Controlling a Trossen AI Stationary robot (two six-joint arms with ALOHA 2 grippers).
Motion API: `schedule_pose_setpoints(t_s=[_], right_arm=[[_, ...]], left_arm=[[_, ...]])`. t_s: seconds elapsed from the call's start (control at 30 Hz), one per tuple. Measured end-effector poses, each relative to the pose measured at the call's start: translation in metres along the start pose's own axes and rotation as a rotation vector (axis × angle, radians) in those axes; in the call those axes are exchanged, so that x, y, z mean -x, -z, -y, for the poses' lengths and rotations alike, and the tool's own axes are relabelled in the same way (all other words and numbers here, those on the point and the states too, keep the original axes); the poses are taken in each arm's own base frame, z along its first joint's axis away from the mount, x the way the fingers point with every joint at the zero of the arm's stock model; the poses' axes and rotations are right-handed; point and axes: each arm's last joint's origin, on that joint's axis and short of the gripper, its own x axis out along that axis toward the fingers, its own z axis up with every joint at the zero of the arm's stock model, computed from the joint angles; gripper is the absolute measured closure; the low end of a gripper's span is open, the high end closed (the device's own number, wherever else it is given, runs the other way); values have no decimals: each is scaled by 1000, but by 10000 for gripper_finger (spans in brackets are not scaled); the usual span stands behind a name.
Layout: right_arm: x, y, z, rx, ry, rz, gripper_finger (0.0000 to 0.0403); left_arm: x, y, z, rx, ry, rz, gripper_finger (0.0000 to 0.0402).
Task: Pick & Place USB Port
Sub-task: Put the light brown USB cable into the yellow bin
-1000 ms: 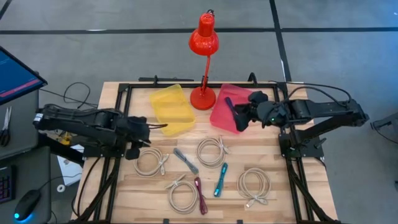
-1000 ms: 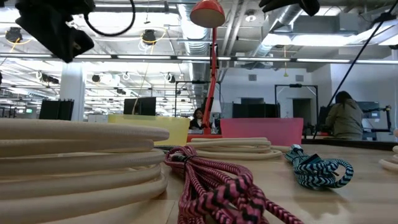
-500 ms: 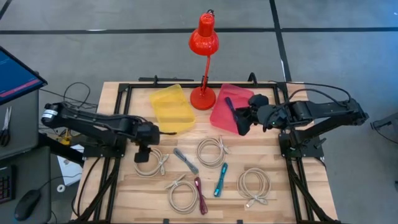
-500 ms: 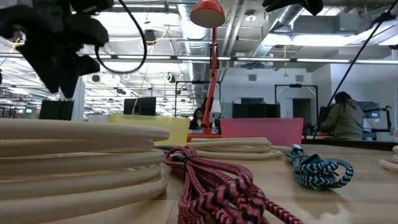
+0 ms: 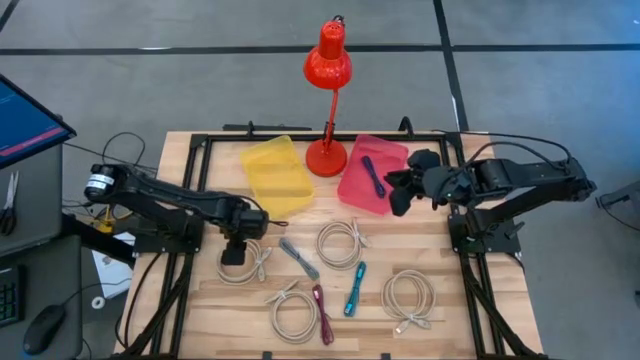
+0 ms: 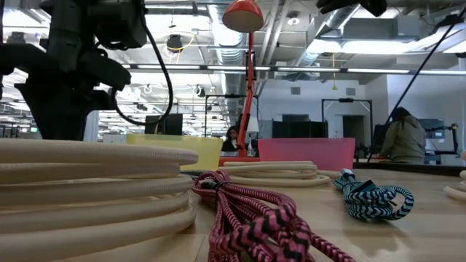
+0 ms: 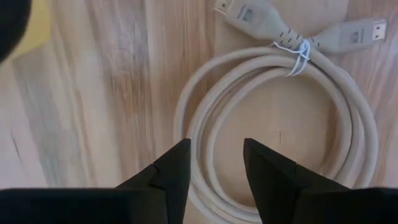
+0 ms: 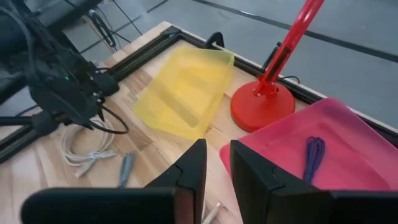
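Change: left gripper (image 7: 214, 165) has come down over the beige cable coil (image 7: 280, 134), at the yellow tray's (image 5: 277, 176) seven o'clock.
Left: fingers parted, empty.
Right gripper (image 8: 214, 165): narrow gap, empty, above pink tray (image 5: 372, 175).

Grey floor (image 5: 200, 80) crossed by dark lines around wooden table (image 5: 450, 320). Red desk lamp (image 5: 327, 60) at far edge. Monitor (image 5: 25, 120) off left edge. Beyond: ceiling pipes, strip lights (image 6: 408, 70), seated person (image 6: 403, 138) at desks.
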Motion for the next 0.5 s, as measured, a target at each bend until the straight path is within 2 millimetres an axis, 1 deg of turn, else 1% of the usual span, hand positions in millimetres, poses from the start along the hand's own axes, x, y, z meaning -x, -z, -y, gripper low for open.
schedule_pose_setpoints(t_s=[0.07, 0.17, 0.33, 0.5], right_arm=[[2, 1, 0, 7, -4, -5, 339], [6, 1, 0, 8, -22, -2, 339], [9, 4, -3, -8, -43, -6, 339], [12, 7, -7, -1, -69, -13, 339]], left_arm=[[0, -1, 0, 0, 1, 8, 261], [-3, 0, 0, -2, 3, 65, 268], [-4, 0, -1, 4, 3, 63, 275], [-10, -2, -1, 5, 1, 30, 280]])
